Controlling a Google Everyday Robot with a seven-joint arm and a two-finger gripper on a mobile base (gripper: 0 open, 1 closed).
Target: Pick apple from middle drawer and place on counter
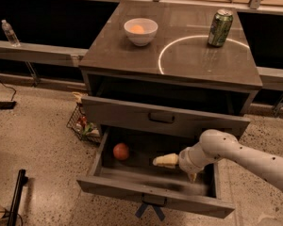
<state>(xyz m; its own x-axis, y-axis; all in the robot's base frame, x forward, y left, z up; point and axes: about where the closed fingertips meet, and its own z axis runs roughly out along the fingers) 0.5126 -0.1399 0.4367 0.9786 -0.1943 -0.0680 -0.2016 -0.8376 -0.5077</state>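
Note:
The red-orange apple [121, 151] lies in the left half of the open middle drawer [151, 191], which is pulled far out; blue crossed strips [150, 210] show below its front. My gripper [173, 169] is inside the drawer, to the right of the apple and clearly apart from it. Its cream fingers [164, 160] are spread open and hold nothing; one points left towards the apple. The white arm comes in from the lower right. The counter [179, 65] with the thin white ring is above.
On the counter stand a white bowl [140, 31] holding a pale-orange fruit [137, 29] and a green can [220, 28]. The upper drawer [162, 117] sticks out slightly. A wire basket [83, 124] stands on the floor at left. A water bottle [8, 32] is on the ledge.

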